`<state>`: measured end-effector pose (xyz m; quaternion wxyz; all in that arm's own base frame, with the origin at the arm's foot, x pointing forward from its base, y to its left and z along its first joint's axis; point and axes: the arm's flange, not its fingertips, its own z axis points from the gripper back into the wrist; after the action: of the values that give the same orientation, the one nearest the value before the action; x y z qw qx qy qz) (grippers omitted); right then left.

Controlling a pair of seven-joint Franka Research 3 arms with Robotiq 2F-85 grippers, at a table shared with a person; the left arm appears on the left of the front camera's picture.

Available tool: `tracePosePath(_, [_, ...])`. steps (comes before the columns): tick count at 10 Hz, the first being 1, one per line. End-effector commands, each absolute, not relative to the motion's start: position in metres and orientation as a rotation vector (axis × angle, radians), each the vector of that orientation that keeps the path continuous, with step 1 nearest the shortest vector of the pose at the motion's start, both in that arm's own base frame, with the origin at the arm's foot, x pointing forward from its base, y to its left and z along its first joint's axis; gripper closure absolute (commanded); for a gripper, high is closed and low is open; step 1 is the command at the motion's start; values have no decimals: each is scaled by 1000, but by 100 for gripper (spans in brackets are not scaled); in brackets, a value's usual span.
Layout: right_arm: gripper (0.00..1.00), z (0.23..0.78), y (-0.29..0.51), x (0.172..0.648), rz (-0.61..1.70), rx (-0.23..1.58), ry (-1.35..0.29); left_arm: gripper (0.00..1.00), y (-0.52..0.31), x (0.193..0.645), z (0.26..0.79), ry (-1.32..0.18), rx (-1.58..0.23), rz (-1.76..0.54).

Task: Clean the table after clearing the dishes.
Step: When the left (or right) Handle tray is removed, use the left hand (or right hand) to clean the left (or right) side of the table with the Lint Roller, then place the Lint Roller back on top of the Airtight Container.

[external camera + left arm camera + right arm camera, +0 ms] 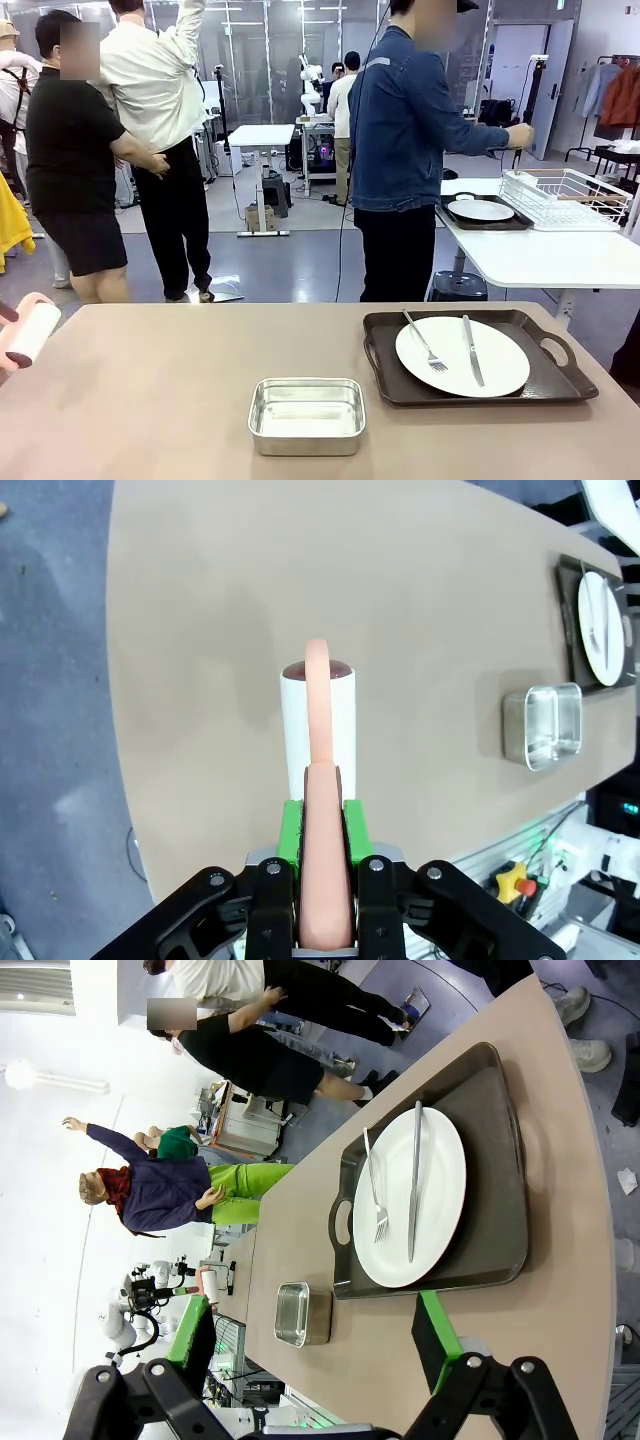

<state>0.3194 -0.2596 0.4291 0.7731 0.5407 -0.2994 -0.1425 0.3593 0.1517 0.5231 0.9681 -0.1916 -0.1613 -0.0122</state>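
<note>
My left gripper [322, 815] is shut on the pink handle of a lint roller [318, 715], whose white roll hangs over the left end of the taupe table [220, 600]. In the front view the roller [30, 335] shows at the far left edge. One of the dishes, a white plate [462, 356] with fork and knife on a dark brown tray [545, 380], sits at the table's right. My right gripper [314, 1303] is open above the table, near that tray [495, 1210], with nothing between its fingers. A second plate on a tray [481, 211] rests on the white side table.
A small steel pan [306, 414] stands near the table's front middle. A person in a blue jacket [400, 130] stands at the far side by the white table, next to a white dish rack [565, 197]. Three more people stand beyond the far left.
</note>
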Motion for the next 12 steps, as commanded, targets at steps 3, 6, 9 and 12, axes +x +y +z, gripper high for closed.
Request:
tracePosePath(3, [0,430,-259,319,-296,1177,-659,80,162,369,508,-308,-395,-40])
tracePosePath(6, [0,430,-259,319,-296,1177,-659,80,162,369,508,-308,-395,-40])
tracePosePath(9, [0,430,-259,319,-296,1177,-659,80,127,386,516,-267,-365,-252])
tracePosePath(12, [0,430,-259,319,-296,1177,-659,80,-19,423,545,-212,-328,-768])
